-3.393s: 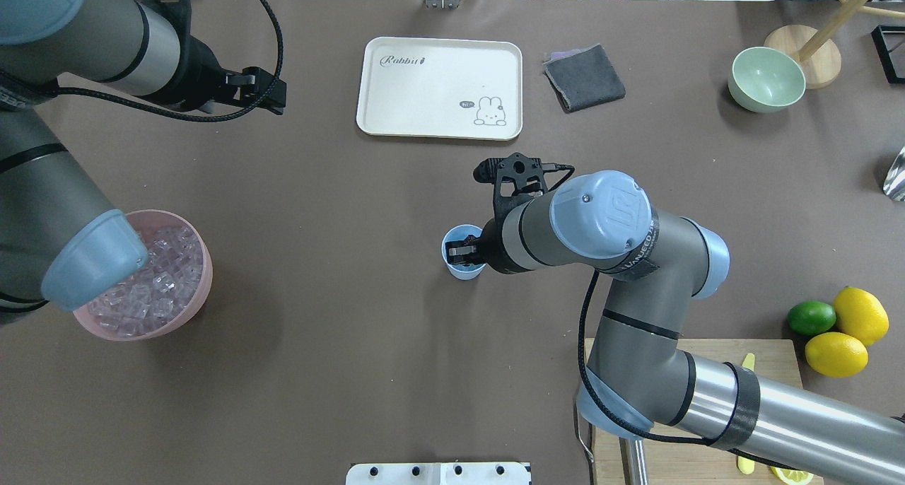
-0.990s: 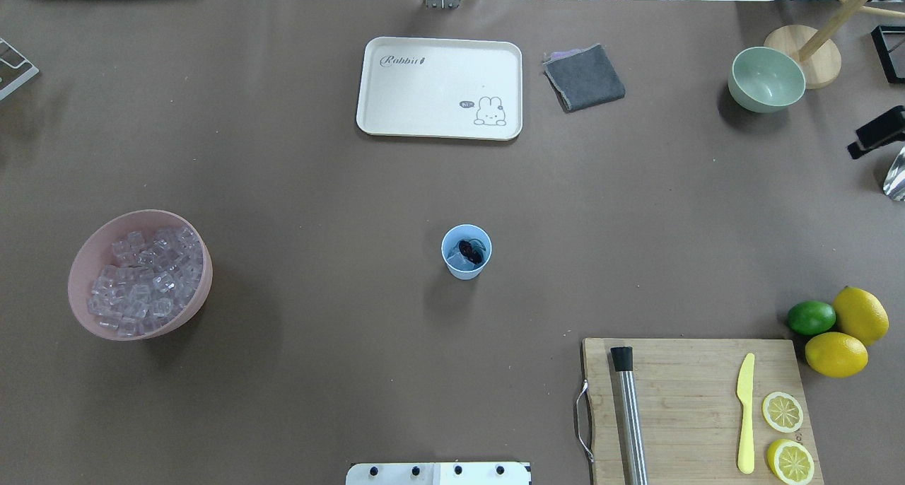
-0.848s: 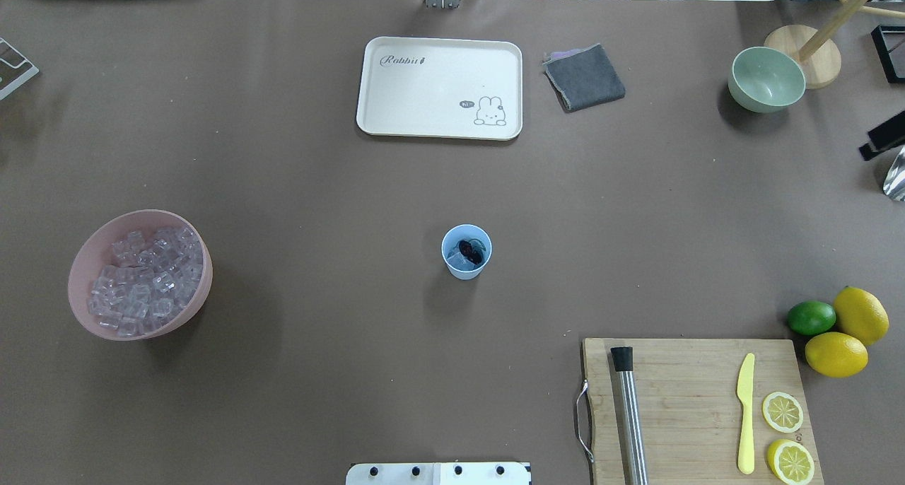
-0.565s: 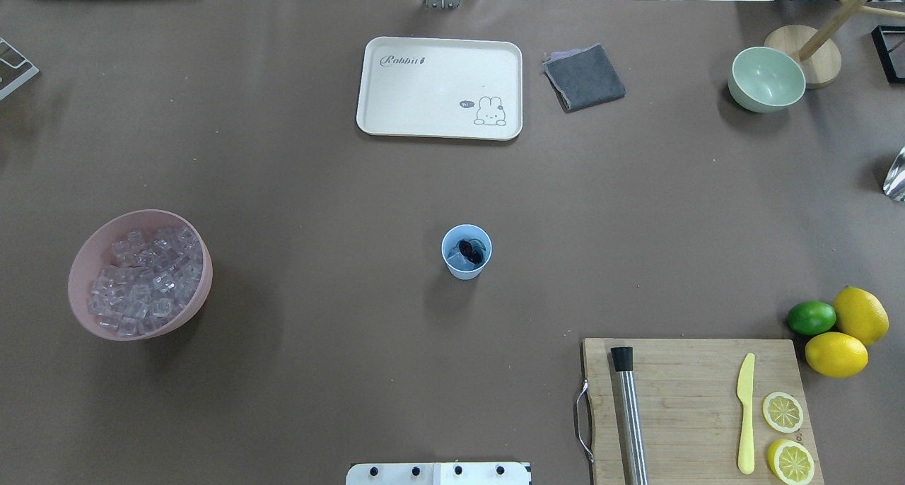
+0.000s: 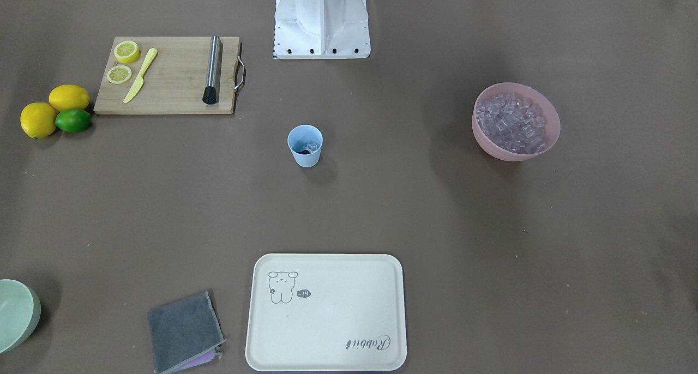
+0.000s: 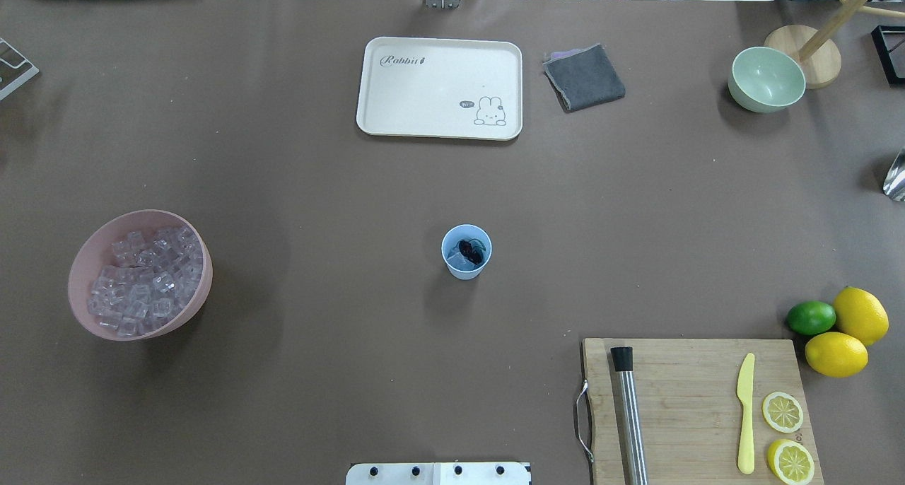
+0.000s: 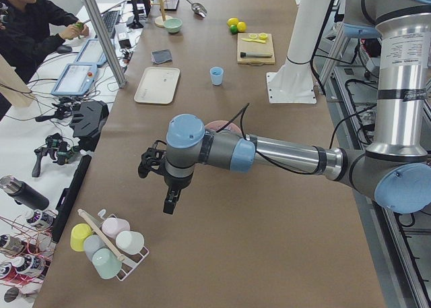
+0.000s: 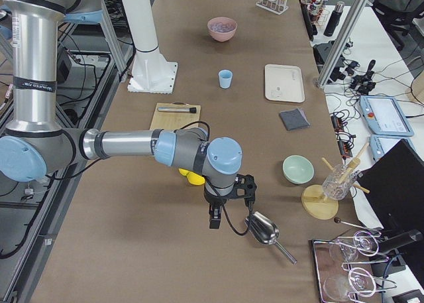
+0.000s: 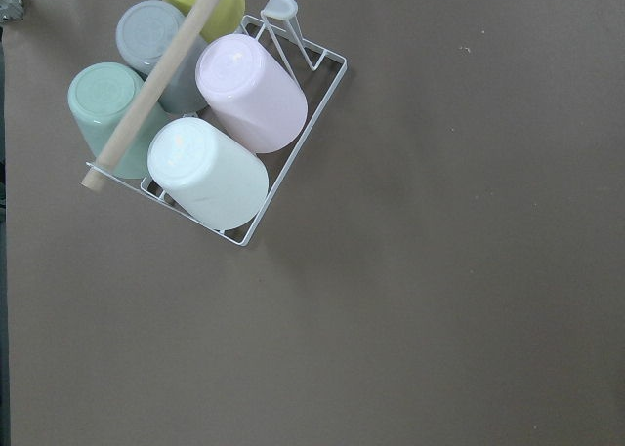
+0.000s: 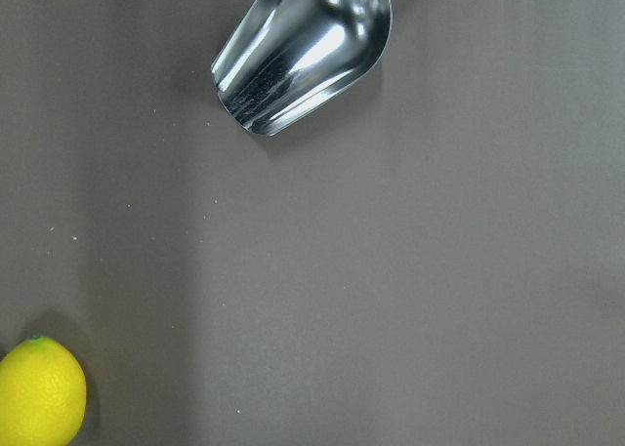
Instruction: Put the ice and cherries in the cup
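Cup point(image 6: 466, 273) upright mid-worktop point(image 6: 318, 188), well apart from everything else. Inside it: cherries point(image 6: 471, 252) on ice point(image 6: 458, 260). More ice fills the pink bowl point(image 6: 92, 244). Left gripper point(image 7: 170, 203) hangs near the cup rack point(image 7: 108, 244), right gripper point(image 8: 214, 219) beside the scoop point(image 8: 264, 228). Cannot tell how far either is open, but neither holds anything.

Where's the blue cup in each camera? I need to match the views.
Front-facing: cup centre, just above the middle, cream tray below it.
Overhead: cup centre, tray above it.
Exterior left: cup top centre, right of the tray.
Exterior right: cup upper centre, left of the tray.
Left wrist: not in it.
Right wrist: not in it.
Shared landmark: the tray.
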Robot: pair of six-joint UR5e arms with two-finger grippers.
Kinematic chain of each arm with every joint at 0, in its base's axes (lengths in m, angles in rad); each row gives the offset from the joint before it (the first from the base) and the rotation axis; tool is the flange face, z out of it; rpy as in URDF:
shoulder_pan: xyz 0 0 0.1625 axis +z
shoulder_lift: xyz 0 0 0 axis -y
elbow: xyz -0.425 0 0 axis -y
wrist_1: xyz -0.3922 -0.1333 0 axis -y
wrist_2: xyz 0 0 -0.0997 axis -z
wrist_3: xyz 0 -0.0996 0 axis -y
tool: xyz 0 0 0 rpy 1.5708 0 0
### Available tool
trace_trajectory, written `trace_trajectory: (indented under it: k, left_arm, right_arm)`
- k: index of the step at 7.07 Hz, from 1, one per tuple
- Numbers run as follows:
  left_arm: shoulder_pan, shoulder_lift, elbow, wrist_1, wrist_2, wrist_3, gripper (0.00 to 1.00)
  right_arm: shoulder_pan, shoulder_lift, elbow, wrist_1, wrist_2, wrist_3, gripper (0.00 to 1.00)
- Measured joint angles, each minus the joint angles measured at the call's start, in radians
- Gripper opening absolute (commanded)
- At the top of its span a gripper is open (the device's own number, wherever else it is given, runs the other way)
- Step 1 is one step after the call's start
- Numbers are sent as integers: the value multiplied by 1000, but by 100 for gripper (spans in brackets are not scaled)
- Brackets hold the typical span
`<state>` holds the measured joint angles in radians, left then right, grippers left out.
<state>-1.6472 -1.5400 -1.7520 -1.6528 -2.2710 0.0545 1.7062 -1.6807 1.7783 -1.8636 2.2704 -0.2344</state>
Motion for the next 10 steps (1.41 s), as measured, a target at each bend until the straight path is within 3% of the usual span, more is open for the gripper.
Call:
trace_trajectory:
  k: [7, 10]
  left_arm:
    - [40, 0, 10, -8, -25, -126, 98]
    - [44, 0, 11, -8, -25, -128, 98]
  right_arm:
    - [1, 0, -4, 2, 47, 62, 100]
    - [-59, 20, 8, 52, 78, 152, 100]
